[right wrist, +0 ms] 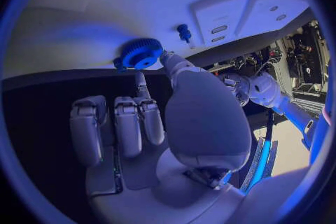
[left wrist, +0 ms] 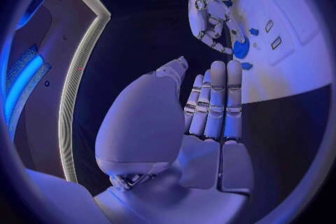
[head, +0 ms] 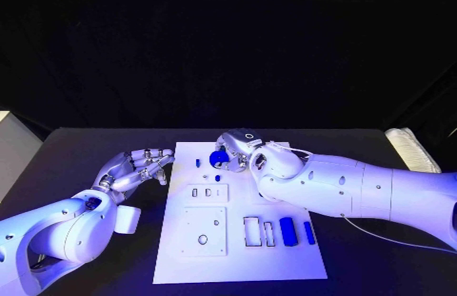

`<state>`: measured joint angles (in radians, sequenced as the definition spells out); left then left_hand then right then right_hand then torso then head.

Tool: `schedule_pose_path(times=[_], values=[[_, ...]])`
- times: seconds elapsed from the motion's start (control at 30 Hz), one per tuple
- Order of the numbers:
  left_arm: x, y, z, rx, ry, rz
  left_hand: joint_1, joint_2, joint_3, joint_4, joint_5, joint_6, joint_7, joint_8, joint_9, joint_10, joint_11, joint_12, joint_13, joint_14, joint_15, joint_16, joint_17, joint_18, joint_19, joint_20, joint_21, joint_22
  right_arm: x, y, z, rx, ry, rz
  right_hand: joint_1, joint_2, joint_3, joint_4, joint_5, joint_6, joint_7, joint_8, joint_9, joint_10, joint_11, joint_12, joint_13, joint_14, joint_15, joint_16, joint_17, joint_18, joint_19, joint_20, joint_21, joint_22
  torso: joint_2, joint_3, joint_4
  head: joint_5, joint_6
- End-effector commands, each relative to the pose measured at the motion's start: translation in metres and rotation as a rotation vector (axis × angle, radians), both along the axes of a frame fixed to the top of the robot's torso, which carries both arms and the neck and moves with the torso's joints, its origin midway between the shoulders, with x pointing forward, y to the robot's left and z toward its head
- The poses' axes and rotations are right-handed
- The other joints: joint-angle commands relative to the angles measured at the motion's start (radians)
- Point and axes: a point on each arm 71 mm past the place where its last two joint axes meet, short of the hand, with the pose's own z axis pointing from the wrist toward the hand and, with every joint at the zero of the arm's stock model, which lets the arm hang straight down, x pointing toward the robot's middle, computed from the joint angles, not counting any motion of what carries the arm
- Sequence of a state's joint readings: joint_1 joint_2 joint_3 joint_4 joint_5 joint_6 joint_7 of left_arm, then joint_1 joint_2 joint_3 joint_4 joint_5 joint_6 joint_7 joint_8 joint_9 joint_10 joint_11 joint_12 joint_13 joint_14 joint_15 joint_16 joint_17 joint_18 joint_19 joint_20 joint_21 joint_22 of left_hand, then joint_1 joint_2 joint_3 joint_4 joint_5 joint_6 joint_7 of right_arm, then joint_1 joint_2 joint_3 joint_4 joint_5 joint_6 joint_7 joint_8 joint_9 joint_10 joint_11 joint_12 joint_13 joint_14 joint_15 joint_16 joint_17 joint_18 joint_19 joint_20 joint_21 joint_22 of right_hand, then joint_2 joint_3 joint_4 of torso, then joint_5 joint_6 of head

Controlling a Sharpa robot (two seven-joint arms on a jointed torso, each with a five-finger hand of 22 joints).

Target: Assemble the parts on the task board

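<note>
The small blue toothed gear wheel (head: 219, 158), apparently hard plastic, looks light and stiff, unlikely to bend or break. Its teeth should give the fingers purchase at the rim, which is the sensible place to take it, from opposite sides; the flat faces look smoother and more likely to slip.

The gear sits at the far end of the white rectangular task board (head: 181, 263), toward twelve o'clock on the board. The right hand (head: 244, 152) holds it by the rim between thumb and a fingertip, at about three o'clock of the gear, the other fingers curled loosely behind. Whether the gear rests on the board or is just above it I cannot tell.

A small blue peg (right wrist: 184, 31) stands on the board near the gear, at about six o'clock of it in the head view.

The left hand (head: 141, 168) holds nothing, fingers partly curled, over the black tabletop (head: 86, 150) just beside the board's nine o'clock edge.
</note>
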<state>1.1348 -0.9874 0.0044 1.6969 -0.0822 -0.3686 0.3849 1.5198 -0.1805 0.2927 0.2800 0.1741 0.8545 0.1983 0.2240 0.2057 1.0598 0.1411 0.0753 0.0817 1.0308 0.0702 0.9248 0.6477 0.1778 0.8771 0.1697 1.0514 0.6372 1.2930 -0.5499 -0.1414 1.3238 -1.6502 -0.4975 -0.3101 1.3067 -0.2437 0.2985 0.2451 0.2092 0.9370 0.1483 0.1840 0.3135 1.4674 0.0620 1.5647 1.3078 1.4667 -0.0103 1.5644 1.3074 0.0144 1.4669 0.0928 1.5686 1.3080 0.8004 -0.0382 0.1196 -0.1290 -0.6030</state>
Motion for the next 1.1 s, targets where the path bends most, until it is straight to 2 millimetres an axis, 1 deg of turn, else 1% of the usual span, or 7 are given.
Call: schedule_pose_path(times=[0.03,0.07,0.2,0.53,0.63,0.8,1.1], values=[[0.000,-0.002,0.001,-0.001,-0.004,-0.017,0.008,0.000,0.007,-0.001,-0.003,-0.005,0.000,-0.007,0.001,-0.006,0.001,0.000,0.001,-0.010,0.001,0.006,-0.002,0.006,-0.009,0.001,0.005,0.002,0.000,0.001,-0.004,-0.010,0.049,0.013,-0.036,0.012,-0.051,0.038,-0.003,-0.003,0.003,-0.010,-0.003,0.103,0.008,0.006,0.263,0.104,0.008,0.006,0.263,-0.014,0.104,0.010,0.002,0.263,0.000,0.0000,0.0005,0.000,0.000],[0.000,-0.002,0.001,0.000,-0.004,-0.016,0.007,0.000,0.007,0.000,-0.004,-0.005,0.000,-0.007,0.001,-0.007,0.001,-0.001,0.000,-0.010,0.001,0.006,-0.003,0.006,-0.010,0.001,0.005,0.002,0.000,0.000,-0.004,-0.010,0.055,0.013,-0.059,0.029,-0.064,0.046,-0.003,0.003,0.002,-0.009,-0.003,0.103,0.009,0.006,0.263,0.104,0.007,0.006,0.263,-0.014,0.104,0.009,0.002,0.263,0.000,0.0000,0.0001,0.001,0.000],[0.000,-0.001,0.001,0.003,0.000,-0.012,0.006,0.001,0.007,0.001,-0.003,-0.006,0.001,-0.007,0.001,-0.008,0.001,-0.001,0.000,-0.010,0.001,0.006,-0.003,0.006,-0.010,0.001,0.006,0.002,0.000,0.000,-0.005,-0.008,0.074,0.016,-0.091,0.051,-0.077,0.046,-0.003,0.013,0.001,-0.009,-0.002,0.103,0.007,0.006,0.263,0.104,0.006,0.006,0.263,-0.014,0.104,0.009,0.002,0.263,0.000,0.0007,-0.0009,0.001,0.001],[0.000,0.000,0.000,0.007,0.003,-0.007,0.006,0.001,0.007,0.001,-0.003,-0.006,0.001,-0.007,0.001,-0.008,0.001,-0.001,0.000,-0.010,0.001,0.006,-0.003,0.006,-0.010,0.001,0.006,0.002,0.001,-0.005,-0.007,-0.018,0.096,0.004,-0.100,0.066,-0.075,0.045,-0.002,0.028,-0.002,-0.004,0.000,0.103,0.005,0.006,0.263,0.104,0.005,0.006,0.263,-0.014,0.104,0.008,0.002,0.263,0.000,0.0005,-0.0005,0.001,0.000],[0.000,0.000,0.000,0.007,0.004,-0.007,0.006,0.001,0.007,0.001,-0.003,-0.006,0.001,-0.007,0.001,-0.008,0.001,-0.001,0.000,-0.010,0.001,0.006,-0.003,0.006,-0.010,0.001,0.006,0.002,0.002,-0.008,-0.008,-0.021,0.096,-0.009,-0.101,0.068,-0.074,0.045,-0.002,0.030,-0.002,-0.004,0.000,0.103,0.005,0.006,0.263,0.104,0.005,0.006,0.263,-0.014,0.104,0.008,0.002,0.263,0.000,0.0007,-0.0015,0.002,0.001],[0.000,0.000,0.000,0.007,0.005,-0.007,0.007,0.001,0.008,0.000,-0.003,-0.007,0.002,-0.008,0.001,-0.010,0.002,-0.001,0.000,-0.010,0.002,0.006,-0.004,0.006,-0.011,0.001,0.007,0.003,0.003,-0.013,-0.007,-0.017,0.084,-0.022,-0.101,0.069,-0.074,0.045,-0.002,0.030,-0.002,-0.004,0.000,0.103,0.005,0.006,0.263,0.104,0.005,0.006,0.263,-0.014,0.104,0.008,0.002,0.263,0.000,0.0009,-0.0005,0.003,0.001],[0.000,0.001,0.000,0.009,0.005,-0.005,0.007,0.001,0.009,0.000,-0.003,-0.008,0.003,-0.008,0.001,-0.010,0.002,-0.001,0.000,-0.011,0.002,0.007,-0.004,0.006,-0.011,0.001,0.007,0.003,-0.004,-0.025,0.004,0.098,-0.021,0.004,-0.084,0.066,-0.066,0.035,-0.002,0.030,-0.003,-0.006,0.000,0.103,0.004,0.006,0.263,0.104,0.004,0.006,0.263,-0.014,0.104,0.006,0.002,0.263,-0.001,0.0014,-0.0016,0.003,0.004]])
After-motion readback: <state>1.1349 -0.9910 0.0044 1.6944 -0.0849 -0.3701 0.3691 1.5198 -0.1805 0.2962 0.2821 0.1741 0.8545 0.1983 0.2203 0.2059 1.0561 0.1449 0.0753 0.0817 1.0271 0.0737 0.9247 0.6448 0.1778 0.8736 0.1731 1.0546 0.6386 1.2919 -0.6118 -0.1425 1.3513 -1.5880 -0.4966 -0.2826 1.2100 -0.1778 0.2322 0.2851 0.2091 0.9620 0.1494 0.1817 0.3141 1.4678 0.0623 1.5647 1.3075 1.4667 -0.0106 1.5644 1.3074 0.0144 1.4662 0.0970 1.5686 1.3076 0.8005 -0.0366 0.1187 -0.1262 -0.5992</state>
